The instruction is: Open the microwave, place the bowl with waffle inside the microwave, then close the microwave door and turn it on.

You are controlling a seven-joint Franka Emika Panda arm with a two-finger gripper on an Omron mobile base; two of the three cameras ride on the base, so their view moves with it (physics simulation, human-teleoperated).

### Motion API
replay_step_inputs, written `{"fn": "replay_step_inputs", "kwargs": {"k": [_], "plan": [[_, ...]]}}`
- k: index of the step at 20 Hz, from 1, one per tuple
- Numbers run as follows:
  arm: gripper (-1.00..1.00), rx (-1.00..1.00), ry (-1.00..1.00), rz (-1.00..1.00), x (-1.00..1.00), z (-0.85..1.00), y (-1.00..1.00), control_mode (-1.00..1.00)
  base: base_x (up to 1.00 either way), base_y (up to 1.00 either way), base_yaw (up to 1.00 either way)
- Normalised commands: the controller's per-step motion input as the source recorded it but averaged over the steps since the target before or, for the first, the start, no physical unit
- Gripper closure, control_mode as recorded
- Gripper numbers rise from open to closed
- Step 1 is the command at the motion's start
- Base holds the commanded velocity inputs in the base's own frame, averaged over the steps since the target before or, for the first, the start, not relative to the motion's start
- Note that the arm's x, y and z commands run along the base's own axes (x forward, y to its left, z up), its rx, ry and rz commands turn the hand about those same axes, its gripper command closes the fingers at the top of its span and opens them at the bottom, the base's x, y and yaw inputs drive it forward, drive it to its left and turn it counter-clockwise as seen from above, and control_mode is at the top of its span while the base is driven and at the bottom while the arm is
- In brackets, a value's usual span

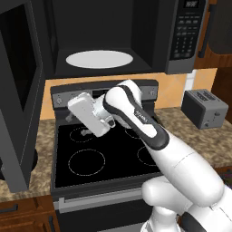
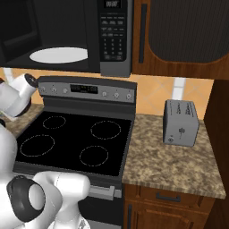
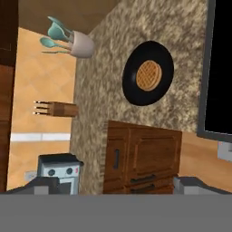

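Observation:
The microwave [image 1: 189, 36] [image 2: 114, 36] hangs over the stove. The microwave door [image 1: 18, 90] is swung wide open to the left, and the white turntable [image 1: 99, 59] [image 2: 58, 54] lies bare inside. A black bowl [image 3: 131, 93] holding the waffle [image 3: 148, 75] rests on the speckled counter beside the stove's edge. My gripper [image 1: 77, 125] [image 3: 118, 186] hovers above the stove's left burners and points toward that counter. It stands well short of the bowl. Its fingertips [image 3: 43, 183] stand wide apart, open, with nothing between them.
The black stove [image 1: 104, 154] [image 2: 71, 143] lies under the arm. A grey toaster [image 1: 205, 108] [image 2: 180, 122] stands on the right counter. Near the bowl's counter are a utensil holder [image 3: 79, 43], a knife block [image 3: 61, 108], a small grey appliance [image 3: 59, 172] and brown cabinet fronts [image 3: 145, 154].

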Motion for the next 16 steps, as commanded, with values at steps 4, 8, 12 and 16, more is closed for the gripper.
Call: {"fn": "replay_step_inputs", "kwargs": {"k": [4, 8, 12, 16], "plan": [[-1.00, -0.53, 0.00, 0.00, 0.69, -1.00, 0.27, -1.00, 0.00, 0.00, 0.00], [-1.00, -0.54, 0.00, 0.00, 0.60, -1.00, 0.35, -1.00, 0.00, 0.00, 0.00], [-1.00, -0.35, 0.00, -0.01, 0.61, -0.96, 0.10, -1.00, 0.00, 0.00, 0.00], [-1.00, -0.23, 0.00, 0.00, 0.50, -0.73, 0.00, -1.00, 0.00, 0.00, 0.00]]}}
